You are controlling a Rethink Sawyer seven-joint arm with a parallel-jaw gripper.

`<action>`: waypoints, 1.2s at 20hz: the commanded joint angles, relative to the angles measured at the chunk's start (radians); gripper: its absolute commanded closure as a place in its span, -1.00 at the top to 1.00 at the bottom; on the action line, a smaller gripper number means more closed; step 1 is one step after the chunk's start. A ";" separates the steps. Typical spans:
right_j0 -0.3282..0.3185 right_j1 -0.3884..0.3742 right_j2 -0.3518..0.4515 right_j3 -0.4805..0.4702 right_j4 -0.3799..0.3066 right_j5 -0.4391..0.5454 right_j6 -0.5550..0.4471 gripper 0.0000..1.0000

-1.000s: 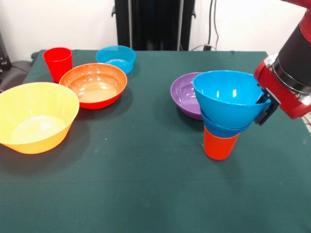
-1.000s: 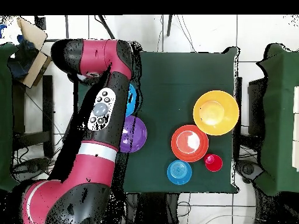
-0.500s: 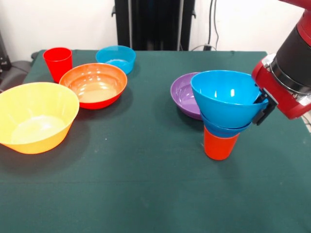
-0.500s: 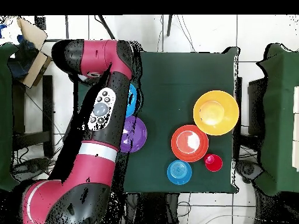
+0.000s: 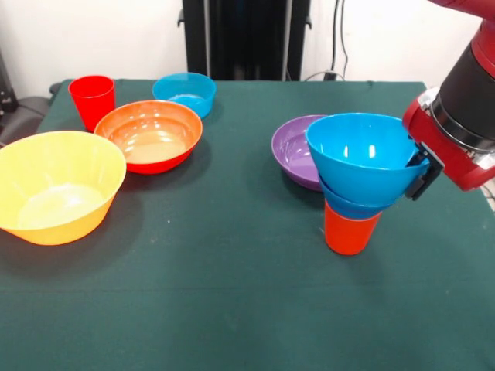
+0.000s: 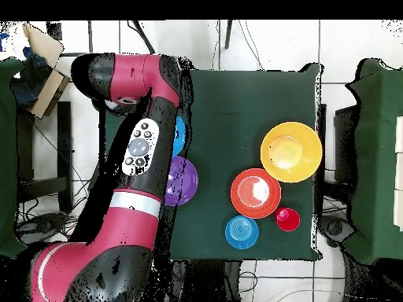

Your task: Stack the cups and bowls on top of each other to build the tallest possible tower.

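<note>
A tower stands at the right of the front view: an orange cup [image 5: 349, 229], a small blue bowl [image 5: 352, 204] on it, and a medium blue bowl [image 5: 357, 153] on top, slightly tilted. My gripper [image 5: 416, 168] is shut on the medium blue bowl's right rim. The wide purple bowl [image 5: 295, 151] sits just behind the tower. A red cup [image 5: 93, 99], an orange-red bowl [image 5: 152, 133], a yellow-orange bowl [image 5: 56, 184] and a teal bowl [image 5: 186, 91] are at the left. In the overhead view the arm hides the tower except a blue sliver [image 6: 179, 134].
In the overhead view the purple bowl [image 6: 183, 181], yellow-orange bowl [image 6: 291, 152], orange-red bowl [image 6: 256, 193], red cup [image 6: 288, 219] and teal bowl [image 6: 242, 232] lie on the green table [image 6: 228, 110]. A black stand [image 5: 246, 39] is behind the table.
The gripper and the medium blue bowl shifted slightly left, then back right. Everything else stayed put.
</note>
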 commanded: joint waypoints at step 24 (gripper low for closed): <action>-0.021 -0.037 0.135 0.119 -0.095 -0.046 -0.132 -1.00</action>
